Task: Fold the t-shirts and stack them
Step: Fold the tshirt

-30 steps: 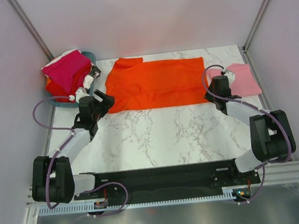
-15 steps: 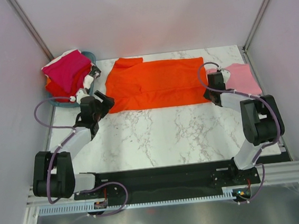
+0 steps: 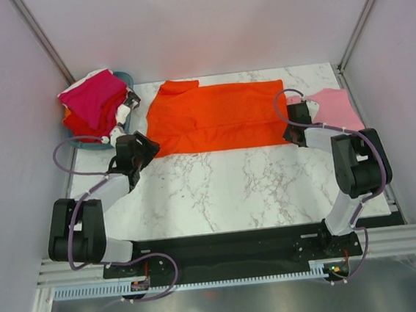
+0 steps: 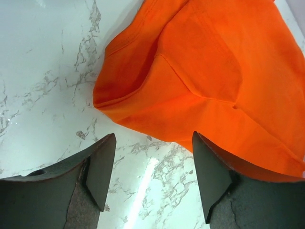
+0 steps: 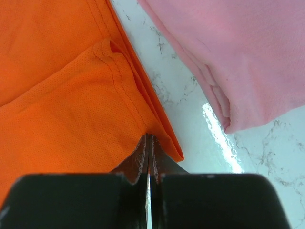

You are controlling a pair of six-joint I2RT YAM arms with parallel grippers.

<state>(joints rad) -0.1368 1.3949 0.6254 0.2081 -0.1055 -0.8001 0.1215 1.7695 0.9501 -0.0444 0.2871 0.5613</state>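
The orange-red t-shirt (image 3: 215, 115) lies spread flat across the back of the marble table. My left gripper (image 3: 142, 144) is open just short of its near-left corner; in the left wrist view (image 4: 153, 143) the shirt's folded corner (image 4: 143, 95) lies ahead of the jaws, untouched. My right gripper (image 3: 292, 134) is at the near-right corner, shut with its tips (image 5: 148, 137) on the shirt's hem (image 5: 57, 95). The light pink t-shirt (image 3: 336, 108) lies folded to the right, also in the right wrist view (image 5: 238, 57).
A teal basket (image 3: 128, 79) at the back left holds a pile of magenta, red and white shirts (image 3: 93, 98). Grey walls close in the table on the left, right and back. Bare marble (image 3: 226, 187) lies in front of the orange shirt.
The right arm has lowered its gripper onto the shirt's near-right corner. The left gripper has shifted slightly nearer the near-left corner. The shirts have not moved.
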